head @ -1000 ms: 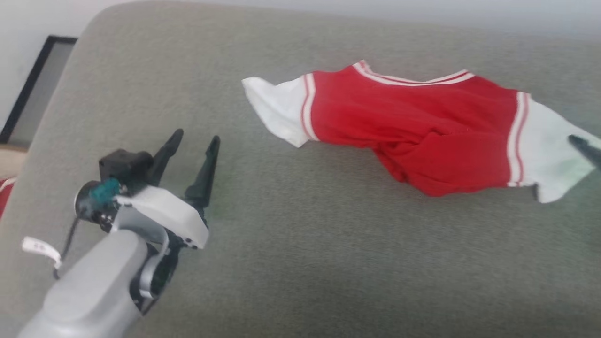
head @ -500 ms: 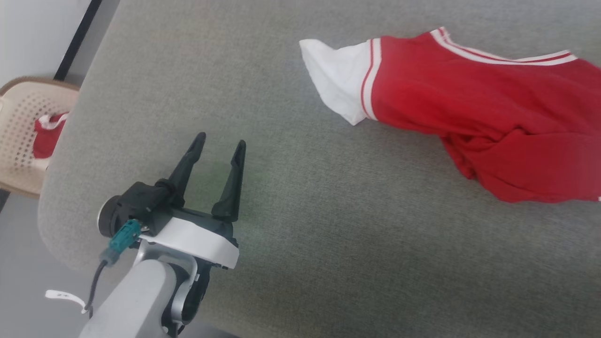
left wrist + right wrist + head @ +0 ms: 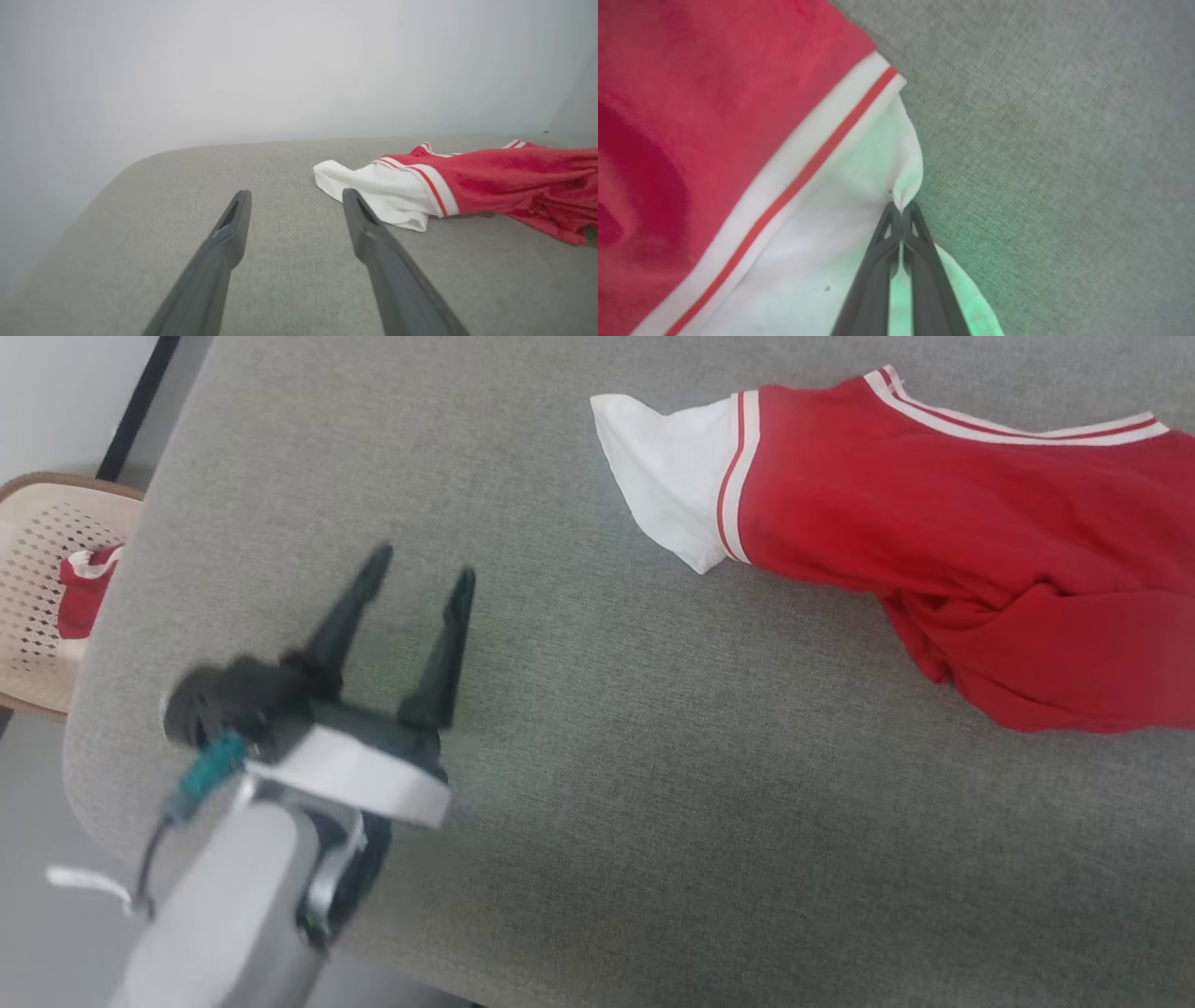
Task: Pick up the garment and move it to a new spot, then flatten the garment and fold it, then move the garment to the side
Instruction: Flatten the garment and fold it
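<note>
1. grey cushion (image 3: 653, 821): spreads under everything, rounds off at the left corner, meets a pale wall (image 3: 280, 70) behind in the left wrist view.
2. red shirt (image 3: 934, 513): lies rumpled on the far right part of the cushion and runs off the right edge of the head view; shows a white-and-red striped neckline on the far side and a bunched fold along the near hem.
3. beige basket (image 3: 37, 569): sits beside the cushion's left edge and holds a red-and-white cloth (image 3: 82, 597).
4. left gripper (image 3: 422, 569): hangs above bare cushion at the near left, well apart from the shirt; jaws spread wide with nothing between them; points roughly toward a white sleeve (image 3: 667, 476) in the left wrist view.
5. right gripper (image 3: 902, 210): jaws pressed together, pinching the edge of the other white sleeve (image 3: 808, 252); puckers the cloth into a small peak at the tips, near the striped cuff band.
</note>
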Controlling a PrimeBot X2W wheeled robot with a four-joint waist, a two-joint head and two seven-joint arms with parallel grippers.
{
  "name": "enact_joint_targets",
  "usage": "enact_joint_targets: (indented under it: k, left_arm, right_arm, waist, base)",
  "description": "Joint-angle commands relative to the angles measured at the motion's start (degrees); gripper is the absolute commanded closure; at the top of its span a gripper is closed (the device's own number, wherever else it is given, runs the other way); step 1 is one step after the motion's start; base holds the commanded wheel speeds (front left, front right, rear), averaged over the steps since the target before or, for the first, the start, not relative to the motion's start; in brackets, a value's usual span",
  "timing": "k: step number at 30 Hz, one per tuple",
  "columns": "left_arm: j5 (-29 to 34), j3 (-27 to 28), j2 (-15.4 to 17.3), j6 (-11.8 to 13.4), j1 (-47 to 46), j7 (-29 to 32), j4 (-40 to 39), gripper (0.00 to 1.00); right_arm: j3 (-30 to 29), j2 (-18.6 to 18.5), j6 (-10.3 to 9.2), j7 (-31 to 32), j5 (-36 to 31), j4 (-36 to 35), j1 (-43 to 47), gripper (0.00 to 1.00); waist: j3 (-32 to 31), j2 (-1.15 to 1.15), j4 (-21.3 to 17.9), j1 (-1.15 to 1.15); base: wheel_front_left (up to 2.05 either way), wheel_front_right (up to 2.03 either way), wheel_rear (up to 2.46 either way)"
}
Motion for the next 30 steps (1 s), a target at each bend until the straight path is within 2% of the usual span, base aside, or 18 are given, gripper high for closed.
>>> enact_joint_targets:
  k: [1, 4, 7, 10, 12, 14, 15, 16, 17, 18, 24, 27, 29, 30]
  left_arm:
    - [0.8, -0.2, 0.7, -1.1, -3.1, 0.3, 0.5, 0.00]
    - [2.2, -1.8, 2.4, -4.2, -10.3, 2.9, 2.3, 0.00]
    - [1.7, -4.6, 3.4, -7.4, -19.1, 8.5, 5.9, 0.00]
    - [-1.1, -8.8, 4.3, -8.7, -28.2, 15.7, 11.1, 0.00]
    - [-6.0, -13.9, 3.7, -8.8, -33.6, 20.3, 13.4, 0.00]
    - [-12.0, -19.7, 4.7, -8.9, -38.6, 25.7, 15.4, 0.00]
    - [-12.0, -19.7, 4.7, -8.9, -38.6, 25.7, 15.4, 0.00]
    - [-17.2, -25.3, 5.6, -8.8, -43.6, 30.3, 17.1, 0.00]
    - [-20.3, -27.8, 5.4, -8.8, -45.6, 32.7, 18.1, 0.00]
    - [-20.3, -27.8, 5.4, -8.8, -45.6, 32.7, 18.1, 0.00]
    - [-33.3, -36.9, 4.4, -8.9, -54.6, 42.1, 26.2, 0.00]
    - [-35.9, -40.5, 5.5, -8.9, -58.3, 44.7, 28.7, 0.00]
    - [-39.7, -41.9, 4.7, -8.9, -57.6, 47.0, 30.1, 0.00]
    - [-39.6, -42.8, 4.9, -8.9, -58.8, 46.9, 30.5, 0.00]
  right_arm:
    - [0.6, 0.4, -0.15, -0.6, 0.0, 1.2, -0.1, 1.00]
    - [1.1, 0.8, -0.16, -1.2, -0.3, 1.4, -1.4, 1.00]
    - [2.0, 1.3, -0.16, -1.3, -0.6, 1.1, -3.0, 1.00]
    - [3.1, 2.2, -0.15, -1.9, -1.1, 0.4, -5.0, 1.00]
    - [4.0, 3.2, -0.14, -2.0, -0.9, 0.1, -6.1, 1.00]
    - [4.9, 3.6, -0.13, -1.8, -0.6, 0.1, -6.9, 1.00]
    - [4.9, 3.6, -0.13, -1.8, -0.6, 0.1, -6.9, 1.00]
    - [5.6, 3.7, -0.14, -1.6, -0.6, 0.0, -7.6, 1.00]
    - [5.9, 3.8, -0.14, -1.6, -0.6, 0.0, -8.1, 1.00]
    - [5.9, 3.8, -0.14, -1.6, -0.6, 0.0, -8.1, 1.00]
    - [8.4, 5.8, -0.12, -2.5, -0.9, -0.1, -10.7, 1.00]
    - [10.2, 6.9, -0.09, -2.7, -0.8, -0.1, -12.1, 1.00]
    - [11.5, 7.5, -0.09, -3.1, -0.7, 0.3, -12.6, 1.00]
    - [12.1, 7.8, -0.09, -3.1, -0.5, 0.4, -13.1, 1.00]
  waist:
    - [0.8, 0.00, -0.4, 0.00]
    - [2.1, 0.00, -0.7, 0.00]
    - [3.4, 0.00, -1.3, 0.00]
    - [4.7, 0.00, -2.1, 0.00]
    - [5.3, 0.00, -2.7, 0.00]
    - [5.9, 0.00, -3.1, 0.00]
    - [5.9, 0.00, -3.1, 0.00]
    - [6.5, 0.00, -3.4, 0.00]
    - [6.9, 0.00, -3.5, 0.00]
    - [6.9, 0.00, -3.5, 0.00]
    - [9.0, 0.00, -5.5, 0.00]
    - [9.8, 0.00, -7.0, 0.00]
    - [9.7, 0.00, -7.9, 0.00]
    - [9.9, 0.00, -8.2, 0.00]
  base:
    - [0.00, 0.00, 0.00]
    - [0.00, 0.00, 0.00]
    - [0.00, 0.00, 0.00]
    - [0.00, 0.00, 0.00]
    - [0.00, 0.00, 0.00]
    - [0.00, 0.00, 0.00]
    - [0.00, 0.00, 0.00]
    - [0.00, 0.00, 0.00]
    - [0.00, 0.00, 0.00]
    - [0.00, 0.00, 0.00]
    - [0.00, 0.00, 0.00]
    - [0.00, 0.00, 0.00]
    - [0.00, 0.00, 0.00]
    - [0.00, 0.00, 0.00]
